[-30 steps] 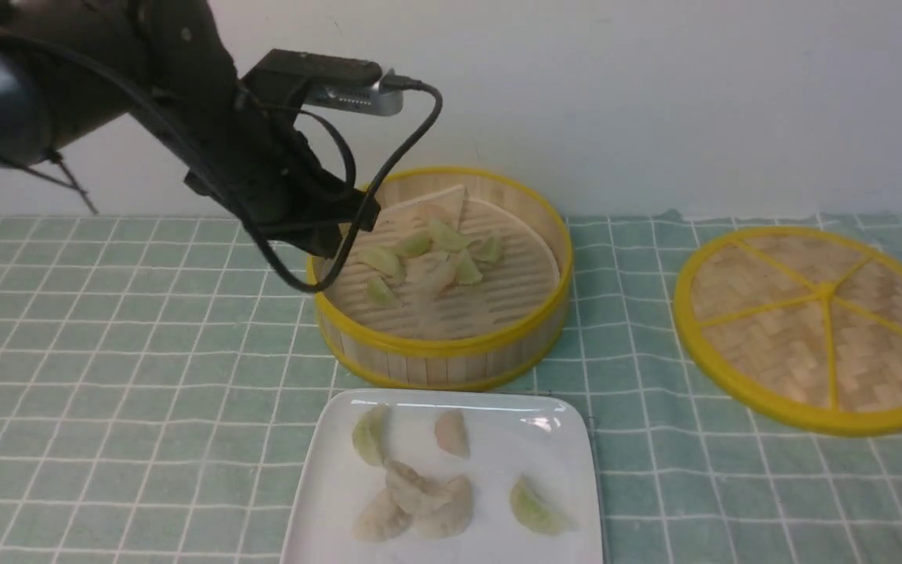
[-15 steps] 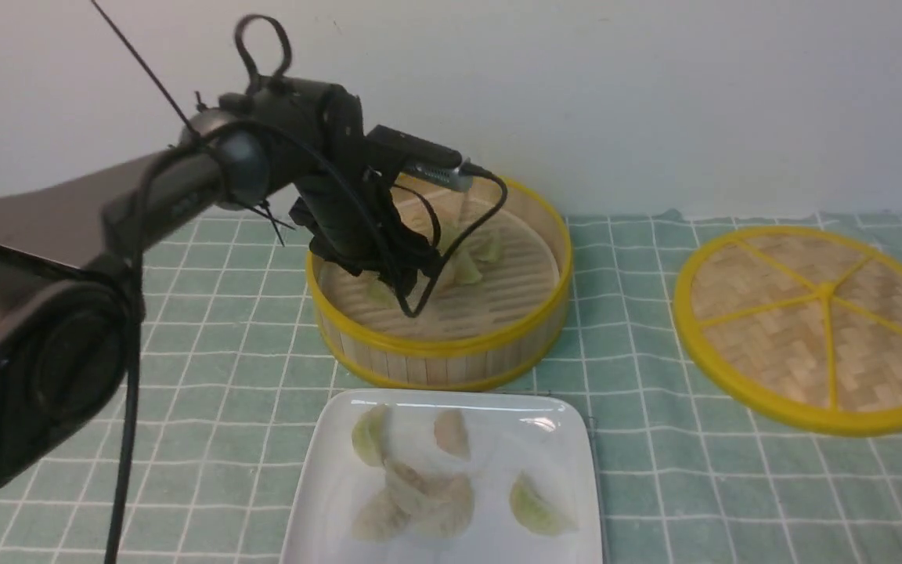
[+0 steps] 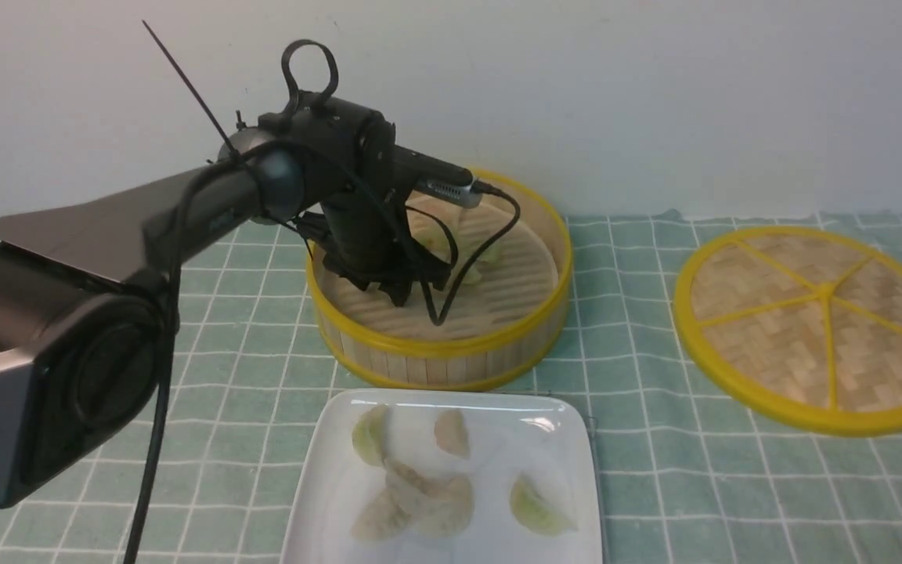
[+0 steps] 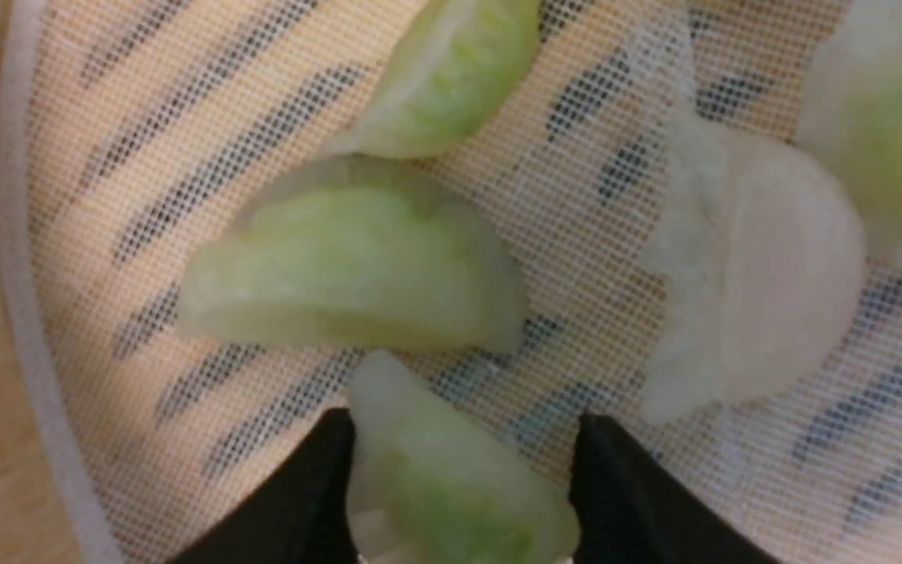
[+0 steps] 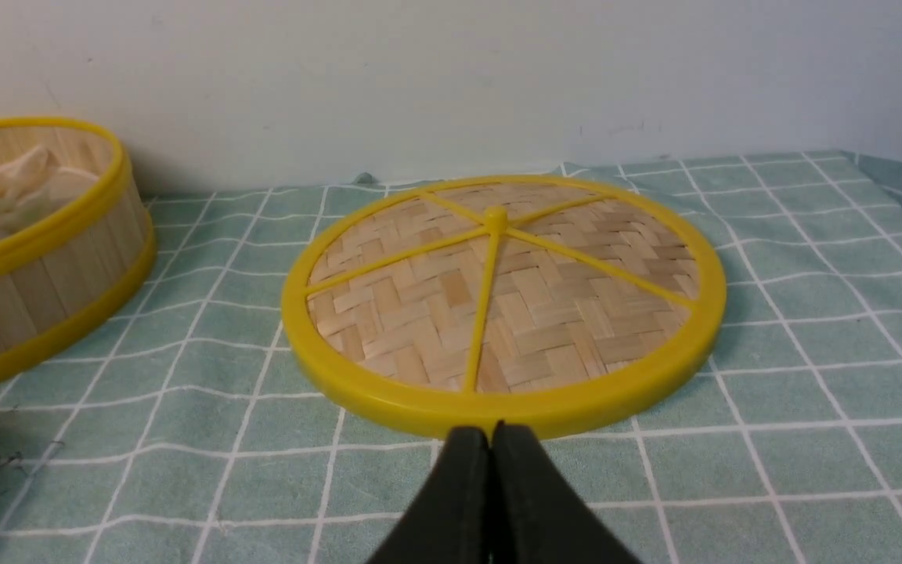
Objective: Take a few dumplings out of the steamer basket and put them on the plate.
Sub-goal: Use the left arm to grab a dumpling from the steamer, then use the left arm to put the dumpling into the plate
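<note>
The steamer basket stands at the back centre with my left gripper reaching down into it. In the left wrist view the gripper has closed on a pale green dumpling, held between its black fingers. Two more green dumplings and an off-white one lie just beyond. The white plate in front of the basket holds several dumplings. My right gripper is shut and empty, low over the cloth, out of the front view.
The flat woven yellow-rimmed lid lies on the green checked cloth to the right of the basket, directly ahead of my right gripper in its wrist view. A white wall runs close behind the basket. My left arm crosses the left side of the table.
My left arm has swung from the basket's left edge forward and down into the basket, over the dumplings. The plate, its dumplings and the lid have not moved.
</note>
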Robot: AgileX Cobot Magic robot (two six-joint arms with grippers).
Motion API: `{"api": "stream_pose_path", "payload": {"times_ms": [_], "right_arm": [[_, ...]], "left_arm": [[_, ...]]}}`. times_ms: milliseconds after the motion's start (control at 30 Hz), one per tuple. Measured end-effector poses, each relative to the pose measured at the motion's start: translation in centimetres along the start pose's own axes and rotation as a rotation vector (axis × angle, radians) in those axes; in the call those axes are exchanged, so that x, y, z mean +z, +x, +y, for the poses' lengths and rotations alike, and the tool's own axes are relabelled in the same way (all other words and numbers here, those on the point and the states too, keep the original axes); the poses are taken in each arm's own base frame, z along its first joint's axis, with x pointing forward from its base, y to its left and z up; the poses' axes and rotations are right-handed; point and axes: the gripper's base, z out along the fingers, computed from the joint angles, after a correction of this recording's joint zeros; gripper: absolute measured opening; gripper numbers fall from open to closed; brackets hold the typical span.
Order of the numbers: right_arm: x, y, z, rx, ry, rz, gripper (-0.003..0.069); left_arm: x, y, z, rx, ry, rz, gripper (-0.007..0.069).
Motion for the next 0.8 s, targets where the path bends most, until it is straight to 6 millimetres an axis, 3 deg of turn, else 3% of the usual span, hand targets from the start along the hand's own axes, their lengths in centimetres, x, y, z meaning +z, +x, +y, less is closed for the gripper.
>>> {"api": "stream_pose_path", "payload": {"times_ms": [100,267,300,333,433,500,567,633,667,800], "right_arm": [[0.0,0.0,0.0,0.0,0.0,0.0,-0.0015],[0.0,0.0,0.0,0.0,0.0,0.0,-0.0015],[0.0,0.0,0.0,-0.001,0.0,0.0,-0.0015],[0.0,0.0,0.0,-0.004,0.0,0.0,-0.0015],[0.0,0.0,0.0,-0.015,0.0,0.0,-0.0015],[0.0,0.0,0.0,-0.015,0.0,0.001,-0.0015],[0.0,0.0,0.0,-0.015,0.0,0.001,-0.0015],[0.0,0.0,0.0,-0.015,0.0,0.001,-0.0015],[0.0,0.0,0.0,-0.015,0.0,0.001,-0.0015],[0.0,0.0,0.0,-0.015,0.0,0.001,-0.0015]], "left_arm": [[-2.9,-0.6,-0.1,-0.008,0.009,0.017,0.0308],[-9.9,-1.1,-0.4,0.022,0.075,-0.012,0.0308],[-10.3,-1.1,-0.4,0.023,0.083,-0.015,0.0308],[-11.8,-1.1,-0.5,0.035,0.103,-0.039,0.0308],[-17.0,0.2,-0.9,0.043,0.172,-0.108,0.0308],[-18.3,1.5,-1.4,0.038,0.213,-0.099,0.0308],[-18.8,2.7,-1.8,0.04,0.235,-0.078,0.0308],[-17.7,5.1,-3.0,0.053,0.265,0.016,0.0308],[-17.5,5.3,-3.1,0.054,0.267,0.025,0.0308],[-12.1,9.0,-5.7,0.086,0.288,0.207,0.0308]]}}
